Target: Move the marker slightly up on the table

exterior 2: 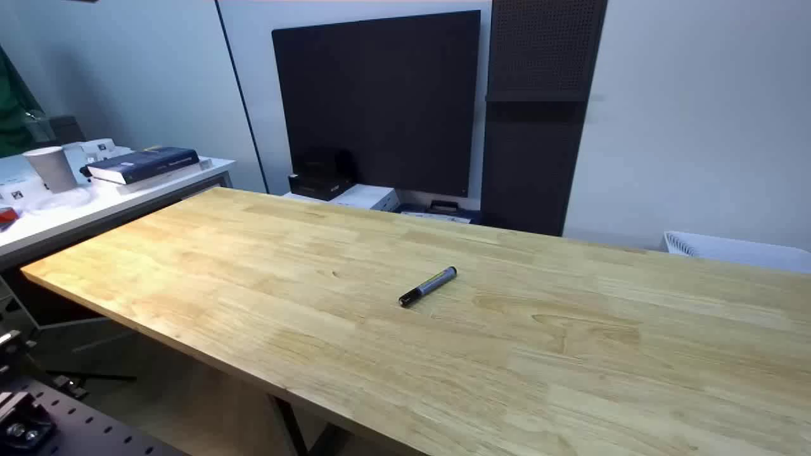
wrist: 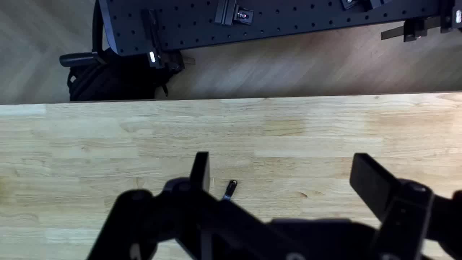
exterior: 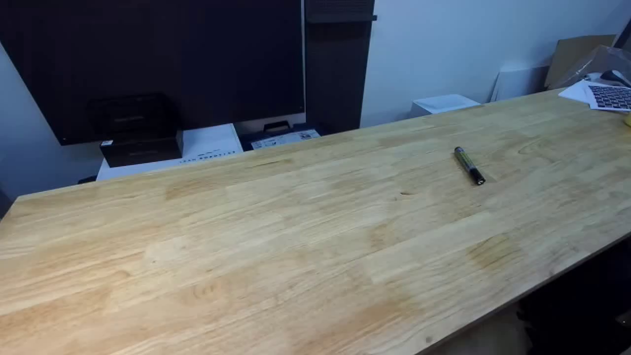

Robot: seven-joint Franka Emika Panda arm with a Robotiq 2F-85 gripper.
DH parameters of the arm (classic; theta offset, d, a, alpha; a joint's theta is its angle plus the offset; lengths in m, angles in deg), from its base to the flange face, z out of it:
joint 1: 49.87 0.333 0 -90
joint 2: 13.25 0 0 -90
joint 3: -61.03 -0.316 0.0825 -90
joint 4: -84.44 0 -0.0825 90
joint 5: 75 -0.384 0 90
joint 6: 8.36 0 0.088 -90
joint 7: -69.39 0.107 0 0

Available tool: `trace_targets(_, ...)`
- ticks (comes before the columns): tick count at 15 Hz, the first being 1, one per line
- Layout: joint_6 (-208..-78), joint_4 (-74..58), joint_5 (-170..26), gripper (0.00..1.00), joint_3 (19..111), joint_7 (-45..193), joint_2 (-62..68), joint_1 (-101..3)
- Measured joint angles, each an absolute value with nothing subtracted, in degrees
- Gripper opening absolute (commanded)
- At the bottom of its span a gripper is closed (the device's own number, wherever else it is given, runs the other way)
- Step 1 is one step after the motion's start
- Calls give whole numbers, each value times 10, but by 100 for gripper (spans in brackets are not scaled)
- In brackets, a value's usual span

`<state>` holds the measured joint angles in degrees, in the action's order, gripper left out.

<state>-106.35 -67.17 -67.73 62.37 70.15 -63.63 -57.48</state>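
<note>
- Bench (exterior: 276, 246): long planked top, grain running lengthwise. Flat and smooth; a round thing should stay put when set down, but could roll if nudged, I judge.
- Perforated platform (wrist: 267, 21): across a strip of floor (wrist: 288, 61) from the bench's long edge in the wrist view; likely mounting gear, outside the job.
- Pincer (wrist: 281, 171): out of sight in both exterior views, so probably high above the bench. Fingers (wrist: 375, 187) spread wide, gripping nothing; presumably roomy so as to straddle a slim thing without knocking it.
- Marker (exterior 2: 427, 287): on its side on the bench, apart from the edges, black end toward the platform. Lies nearly square to the pincer's closing line, which suits a pinch across the width. Wrist view has it nearer one finger and partly hidden; a sideways shift probably comes first. Which way "up" points, cannot tell.
</note>
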Motion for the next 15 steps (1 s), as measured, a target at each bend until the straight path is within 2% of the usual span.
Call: trace_targets(15,-1069,-672,-677,100,624,704,-637,-574)
